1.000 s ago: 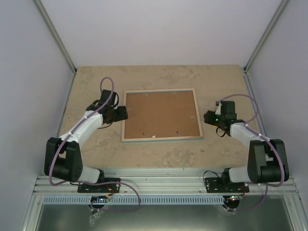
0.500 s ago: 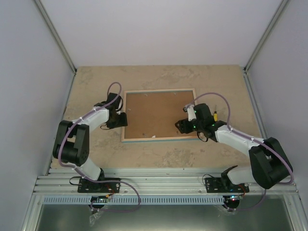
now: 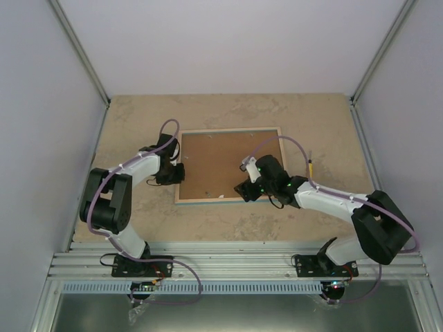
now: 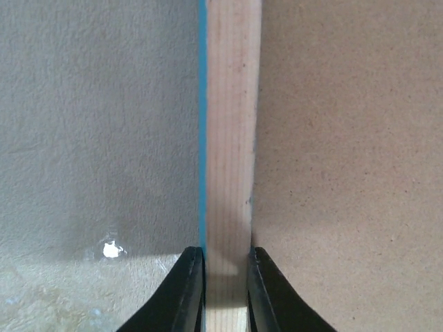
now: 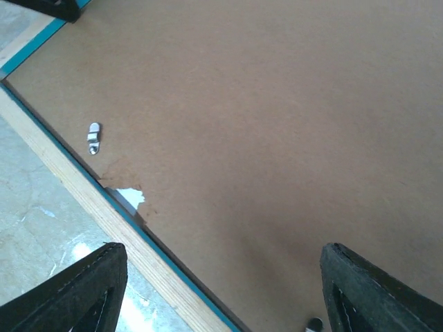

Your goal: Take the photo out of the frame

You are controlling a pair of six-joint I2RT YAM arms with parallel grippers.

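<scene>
Right now the frame (image 3: 208, 200) lies face down in the middle of the desk (image 3: 138, 117), its brown back panel (image 3: 218, 159) turned up, which is the side you need to reach whatever sits inside. The photo itself cannot be seen in any view; I judge it is under that panel, facing the desk. The left gripper (image 4: 226, 259) has its fingers pinched on the pale wooden rail along the frame's left side, one finger on the outer blue face and one against the panel's edge, most likely to pin the frame so it does not slide while the other arm works. The right gripper (image 5: 223, 249) hangs over the panel near the frame's near edge with its jaws spread wide and nothing between them. Just ahead of it sits a small metal clip (image 5: 93, 137), beside a torn patch (image 5: 128, 194) of the panel where white shows through. Lifting the panel at that patch looks like the step in hand, since the clip is already turned clear of the rail.
</scene>
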